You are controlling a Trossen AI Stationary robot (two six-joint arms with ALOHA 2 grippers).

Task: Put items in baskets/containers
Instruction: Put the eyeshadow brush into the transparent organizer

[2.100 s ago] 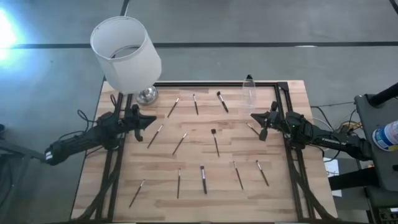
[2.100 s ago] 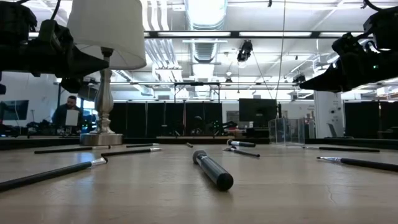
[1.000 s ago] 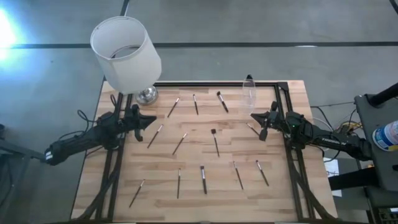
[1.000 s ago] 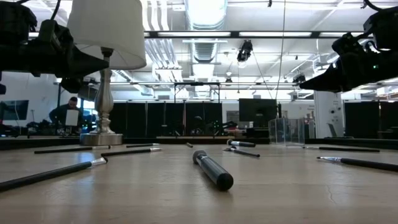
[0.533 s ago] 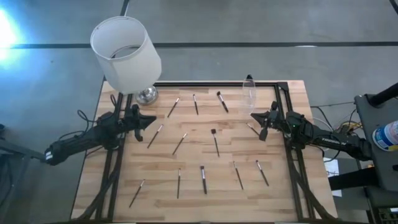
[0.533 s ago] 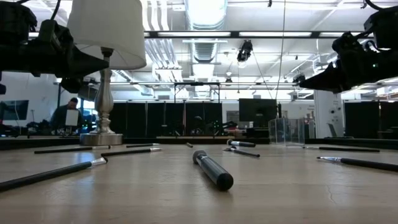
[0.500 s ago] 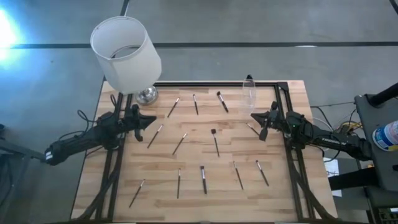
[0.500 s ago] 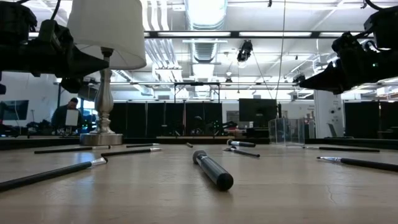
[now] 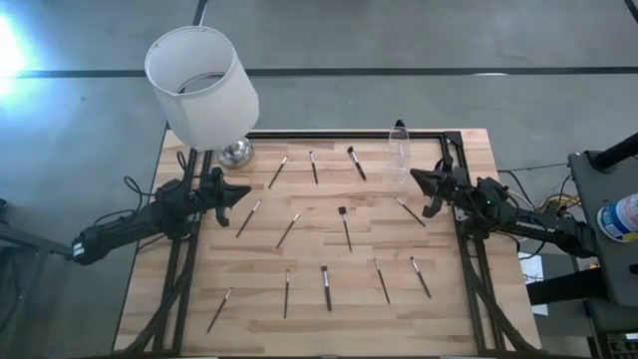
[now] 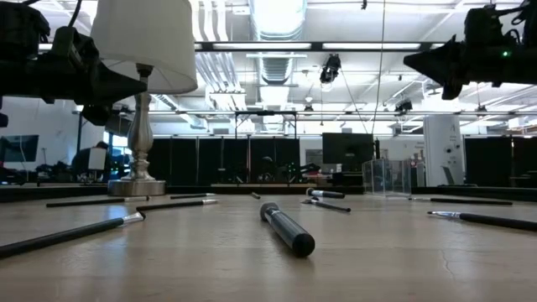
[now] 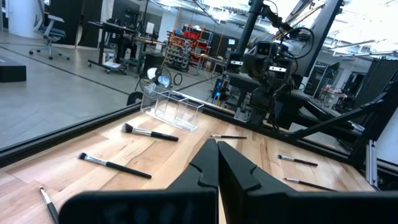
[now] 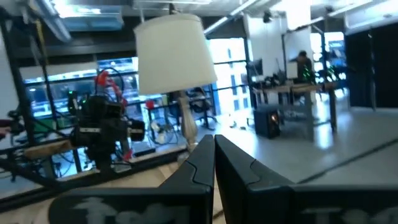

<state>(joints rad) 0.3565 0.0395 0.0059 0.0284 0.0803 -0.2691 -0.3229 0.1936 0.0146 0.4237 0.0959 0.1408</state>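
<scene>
The right gripper has its 2 fingers pressed together on nothing, pointing left and raised above the table at its right edge. It hangs just right of the clear cup, which stands upright at the far right of the table, and above the far end of 1 brush lying near that edge. In the right wrist view its closed fingers aim across at the lamp and the other arm.

The left gripper is likewise closed and empty, its fingers meeting in a point. It is held above the table's left edge, pointing right, just near the lamp's silver base.

The brushes all lie flat on the wood, apart from each other and outside the cup. 3 lie in a far row: 1 left, 1 in the middle, 1 right. 3 sit mid-table: and a flat-headed one. 5 lie along the near side.

The white lampshade rises over the far left corner.
</scene>
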